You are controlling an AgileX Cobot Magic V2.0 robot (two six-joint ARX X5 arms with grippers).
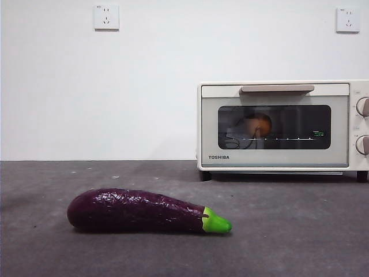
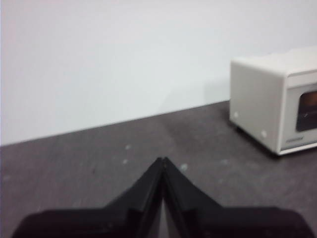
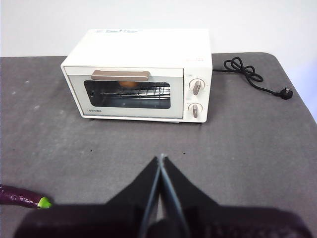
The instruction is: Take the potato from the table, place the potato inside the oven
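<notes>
The cream-white oven stands at the back right of the table with its door closed. Through the dark glass the orange-brown potato shows, lying on the wire rack inside. The right wrist view has the oven straight ahead, a sliver of the potato behind the window. My right gripper is shut and empty, well back from the oven door. My left gripper is shut and empty too, over bare table, with the oven's side off at an angle.
A long purple eggplant with a green stem lies on the table at the front left; its tip shows in the right wrist view. The oven's black power cord trails across the table beside it. Two wall sockets sit on the white wall.
</notes>
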